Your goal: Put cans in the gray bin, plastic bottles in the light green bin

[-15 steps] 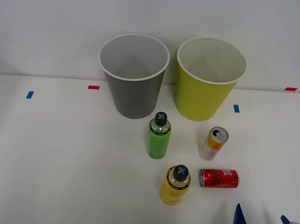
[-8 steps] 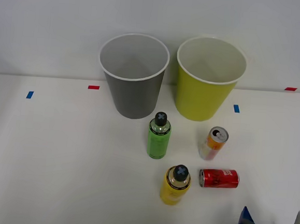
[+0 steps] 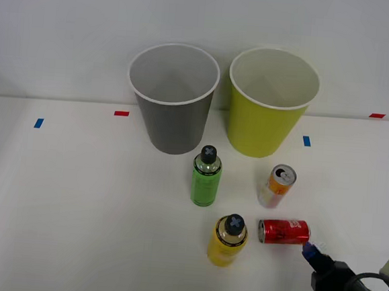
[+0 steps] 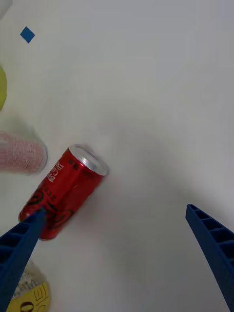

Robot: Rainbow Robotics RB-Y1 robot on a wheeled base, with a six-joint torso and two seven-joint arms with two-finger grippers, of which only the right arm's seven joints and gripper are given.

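Approach step: the right gripper [image 4: 117, 253], fingers spread wide and holding nothing, is nearing the red can [image 3: 283, 231], lying on its side near the desk's front right corner. Next: straddling the can, closing, carrying it to the gray bin [image 3: 173, 96].

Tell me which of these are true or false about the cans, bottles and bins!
1. The red can lies on its side. True.
2. The green bottle is inside the gray bin. False: it stands on the table in front of it.
3. The gripper is open. True.
4. The orange can lies flat. False: it stands upright.
5. The yellow bottle is in the green bin. False: it stands on the table.
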